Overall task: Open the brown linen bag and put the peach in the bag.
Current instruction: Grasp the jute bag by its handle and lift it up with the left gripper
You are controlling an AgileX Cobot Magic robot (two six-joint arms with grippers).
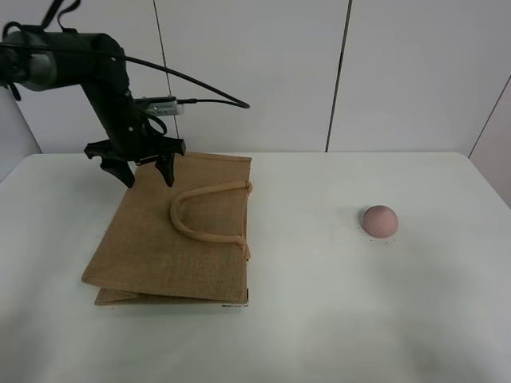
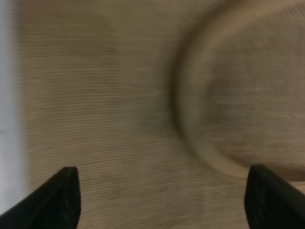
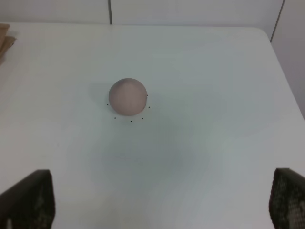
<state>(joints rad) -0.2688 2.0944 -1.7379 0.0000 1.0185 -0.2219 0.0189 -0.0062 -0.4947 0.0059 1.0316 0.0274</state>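
A flat tan-brown woven jute tote bag lies closed on a white table, the black left gripper poised over its far edge, jaws spread wide, probably to open it, while the small round dusty-pink peach sits well apart, faced by the right gripper, jaws likewise spread.

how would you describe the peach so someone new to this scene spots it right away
Start with the white table: in the exterior high view the brown linen bag lies flat on its left half. On the right half, well apart from the bag, sits the peach. It is the only small, round, dusty-pink thing there, unlike the big, flat, tan bag.
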